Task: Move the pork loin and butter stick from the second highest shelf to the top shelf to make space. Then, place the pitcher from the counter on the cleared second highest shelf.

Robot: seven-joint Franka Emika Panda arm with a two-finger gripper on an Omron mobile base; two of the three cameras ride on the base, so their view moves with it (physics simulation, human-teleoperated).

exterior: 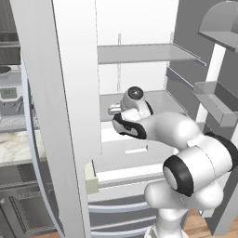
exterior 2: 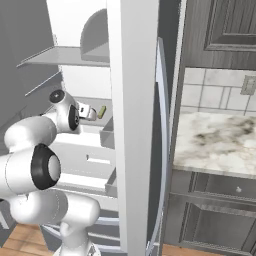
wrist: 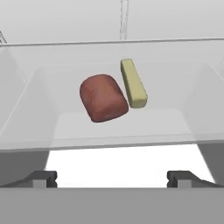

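Gripper (wrist: 112, 177) jaws spread empty before me; hand view reveals pork loin (wrist: 103, 97) touching butter stick (wrist: 134, 83).

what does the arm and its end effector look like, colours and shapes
The arm is glossy white, built of rounded, bulbous segments with black bands at the joints and a round dark cap with a pale centre near the wrist. The end effector shows two small dark grey, blocky fingertips. No cables or markings are visible.
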